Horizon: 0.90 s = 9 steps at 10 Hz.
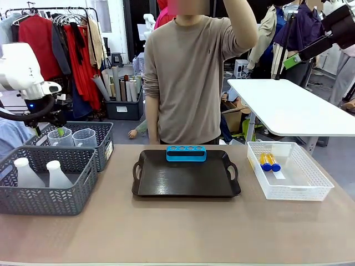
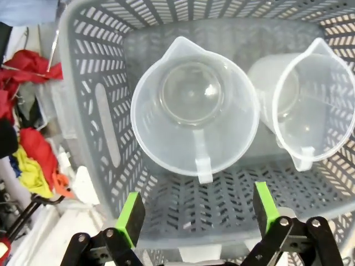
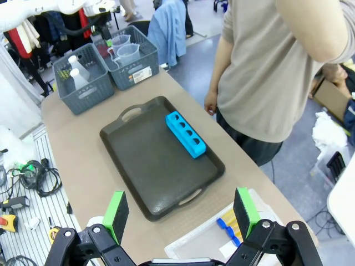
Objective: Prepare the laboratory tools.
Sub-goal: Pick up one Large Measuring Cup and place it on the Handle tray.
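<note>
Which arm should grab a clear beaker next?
Left. The open left gripper hangs above the clear plastic handled beakers in the grey mesh basket; the right gripper is high up to the right of the black tray.

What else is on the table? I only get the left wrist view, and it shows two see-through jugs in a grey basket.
Observer: A black tray sits mid-table, with a blue rack on its far edge.
Operator: Where are the little tubes?
Observer: The amber blue-capped tubes lie in a white basket, on the tray's right.
Operator: Are there any bottles?
Observer: Two white flasks stand in a second grey basket, nearer the robot than yours.
</note>
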Each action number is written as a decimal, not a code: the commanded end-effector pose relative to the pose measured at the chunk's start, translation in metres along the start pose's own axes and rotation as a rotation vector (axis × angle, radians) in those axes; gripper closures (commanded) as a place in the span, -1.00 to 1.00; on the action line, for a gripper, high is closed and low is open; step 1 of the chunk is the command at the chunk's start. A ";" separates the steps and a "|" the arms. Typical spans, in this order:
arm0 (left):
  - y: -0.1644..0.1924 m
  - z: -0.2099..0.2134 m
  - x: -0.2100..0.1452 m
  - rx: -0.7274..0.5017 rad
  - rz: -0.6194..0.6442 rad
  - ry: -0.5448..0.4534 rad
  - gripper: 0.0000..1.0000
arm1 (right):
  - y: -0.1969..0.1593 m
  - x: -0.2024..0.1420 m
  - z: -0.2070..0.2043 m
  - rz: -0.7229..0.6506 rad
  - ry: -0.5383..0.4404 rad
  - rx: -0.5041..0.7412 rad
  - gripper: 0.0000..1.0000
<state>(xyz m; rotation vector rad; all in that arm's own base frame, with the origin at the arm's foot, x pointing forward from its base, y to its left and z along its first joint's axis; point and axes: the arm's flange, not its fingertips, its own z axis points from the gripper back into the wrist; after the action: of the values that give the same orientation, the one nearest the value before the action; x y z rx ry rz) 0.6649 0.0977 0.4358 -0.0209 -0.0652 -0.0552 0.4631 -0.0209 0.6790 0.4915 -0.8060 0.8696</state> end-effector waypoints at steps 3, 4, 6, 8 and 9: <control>0.009 -0.024 0.004 -0.007 -0.024 0.039 -1.00 | 0.002 0.001 0.000 0.001 -0.007 0.005 -1.00; 0.011 -0.030 0.004 -0.001 -0.034 0.042 -1.00 | 0.002 0.001 0.000 0.001 -0.007 0.005 -1.00; 0.014 -0.044 0.004 0.001 -0.047 0.041 -1.00 | 0.002 0.001 0.000 0.001 -0.007 0.005 -1.00; 0.017 -0.050 0.006 -0.008 -0.065 0.045 -1.00 | 0.002 0.001 0.000 0.001 -0.007 0.005 -1.00; 0.016 -0.051 0.006 -0.006 -0.074 0.047 -0.65 | 0.002 0.001 0.000 0.001 -0.007 0.005 -1.00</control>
<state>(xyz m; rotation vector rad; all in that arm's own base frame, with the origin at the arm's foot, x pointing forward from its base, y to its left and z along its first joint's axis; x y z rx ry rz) 0.6724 0.1076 0.3876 -0.0241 -0.0132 -0.1049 0.4632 -0.0209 0.6790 0.4915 -0.8060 0.8696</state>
